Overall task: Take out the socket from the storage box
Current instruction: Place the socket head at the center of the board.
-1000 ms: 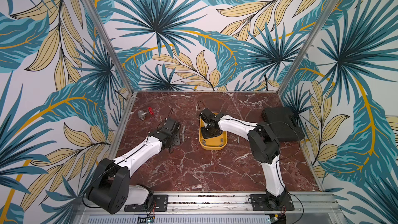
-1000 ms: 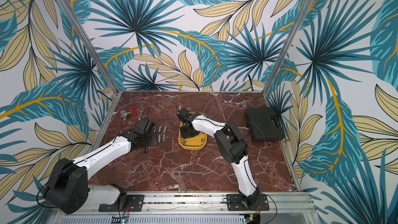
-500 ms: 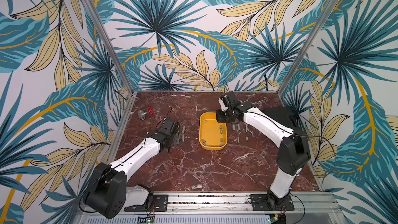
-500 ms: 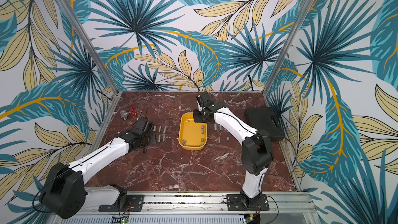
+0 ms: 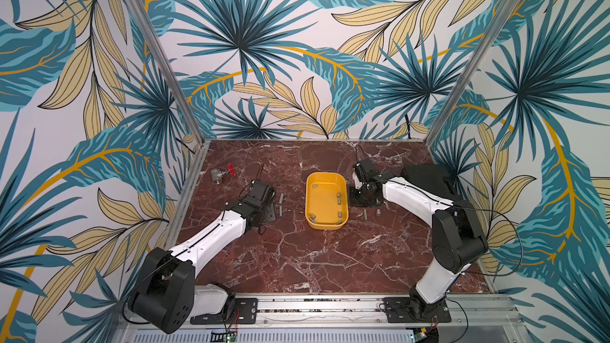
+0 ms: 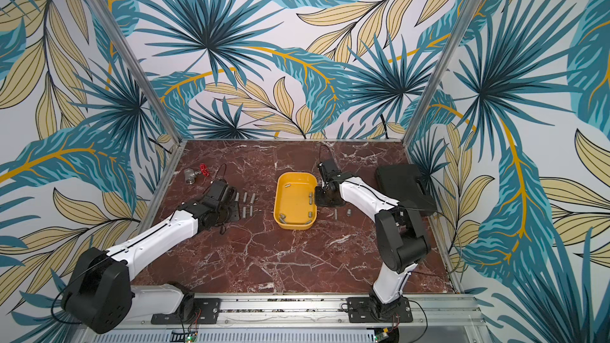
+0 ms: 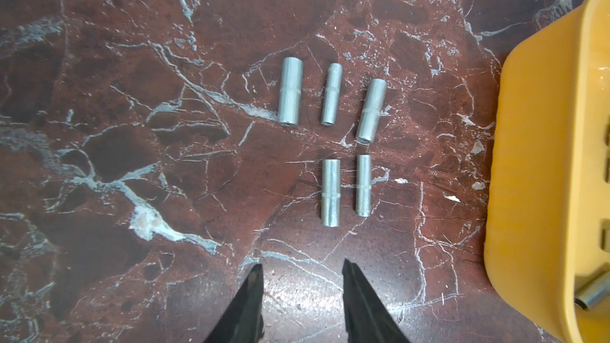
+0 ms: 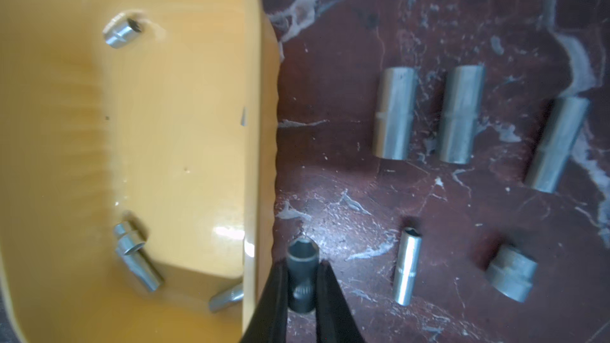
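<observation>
Fingers (image 8: 275, 295) of right gripper (image 8: 302, 262) clamp dark socket (image 8: 298, 292), base hidden, over worktop (image 8: 445, 212) beside box (image 8: 257, 127) wall. Left gripper (image 7: 302, 268) parted, empty, roots cut off. Box socket (image 8: 226, 296) half hidden.

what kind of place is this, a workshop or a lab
Probably a robot lab cell, not a workshop: the left arm and right arm are mounted on a rail, leaf-print walls box in a marble-look table, and sockets lie in rows beside the storage box.

I can see a closed black hard case (image 6: 401, 186) at the right edge of the red marble tabletop (image 6: 264, 252), and a small metal valve (image 6: 189, 177) with a red handwheel (image 6: 204, 170) far left.
</observation>
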### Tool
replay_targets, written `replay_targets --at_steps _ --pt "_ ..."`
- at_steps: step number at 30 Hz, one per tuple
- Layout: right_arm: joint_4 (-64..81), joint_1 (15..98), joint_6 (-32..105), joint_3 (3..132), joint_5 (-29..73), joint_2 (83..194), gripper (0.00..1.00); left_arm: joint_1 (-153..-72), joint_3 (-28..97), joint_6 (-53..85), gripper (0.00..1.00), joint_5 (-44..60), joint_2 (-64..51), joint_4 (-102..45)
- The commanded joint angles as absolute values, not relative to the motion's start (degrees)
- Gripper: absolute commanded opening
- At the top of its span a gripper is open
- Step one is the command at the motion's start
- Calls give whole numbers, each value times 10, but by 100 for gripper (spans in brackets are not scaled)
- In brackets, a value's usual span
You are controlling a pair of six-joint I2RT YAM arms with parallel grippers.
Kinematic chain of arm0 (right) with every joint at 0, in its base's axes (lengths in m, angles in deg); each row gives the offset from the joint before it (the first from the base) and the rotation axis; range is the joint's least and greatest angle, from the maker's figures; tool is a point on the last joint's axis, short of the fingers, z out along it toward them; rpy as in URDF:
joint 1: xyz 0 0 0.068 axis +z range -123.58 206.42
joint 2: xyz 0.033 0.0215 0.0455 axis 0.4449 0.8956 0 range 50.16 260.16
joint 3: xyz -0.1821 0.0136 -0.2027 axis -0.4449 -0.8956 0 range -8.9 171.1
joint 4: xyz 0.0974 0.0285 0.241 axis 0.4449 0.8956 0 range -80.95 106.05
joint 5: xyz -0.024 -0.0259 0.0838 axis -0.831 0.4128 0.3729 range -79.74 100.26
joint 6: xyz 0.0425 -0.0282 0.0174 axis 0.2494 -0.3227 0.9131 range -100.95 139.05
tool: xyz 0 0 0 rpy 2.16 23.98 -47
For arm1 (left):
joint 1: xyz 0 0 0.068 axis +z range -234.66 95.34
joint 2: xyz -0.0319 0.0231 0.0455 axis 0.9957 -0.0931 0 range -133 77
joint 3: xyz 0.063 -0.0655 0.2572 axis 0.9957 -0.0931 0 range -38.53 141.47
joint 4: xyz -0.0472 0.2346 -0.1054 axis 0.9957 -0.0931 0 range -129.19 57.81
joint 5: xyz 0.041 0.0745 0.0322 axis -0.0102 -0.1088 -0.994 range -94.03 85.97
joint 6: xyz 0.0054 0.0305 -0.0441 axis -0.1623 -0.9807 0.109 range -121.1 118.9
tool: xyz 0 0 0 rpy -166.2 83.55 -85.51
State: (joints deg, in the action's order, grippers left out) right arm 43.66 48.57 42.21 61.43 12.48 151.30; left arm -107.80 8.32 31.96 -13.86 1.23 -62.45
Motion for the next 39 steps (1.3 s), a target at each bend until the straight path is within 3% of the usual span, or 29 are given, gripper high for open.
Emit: replay_targets --at_steps 1,39 --pt "413 484 430 597 116 1542 7 -1074 66 326 43 -132 9 -613" --pt "404 425 418 536 95 1540 13 -1075 62 332 43 -117 -1 -607"
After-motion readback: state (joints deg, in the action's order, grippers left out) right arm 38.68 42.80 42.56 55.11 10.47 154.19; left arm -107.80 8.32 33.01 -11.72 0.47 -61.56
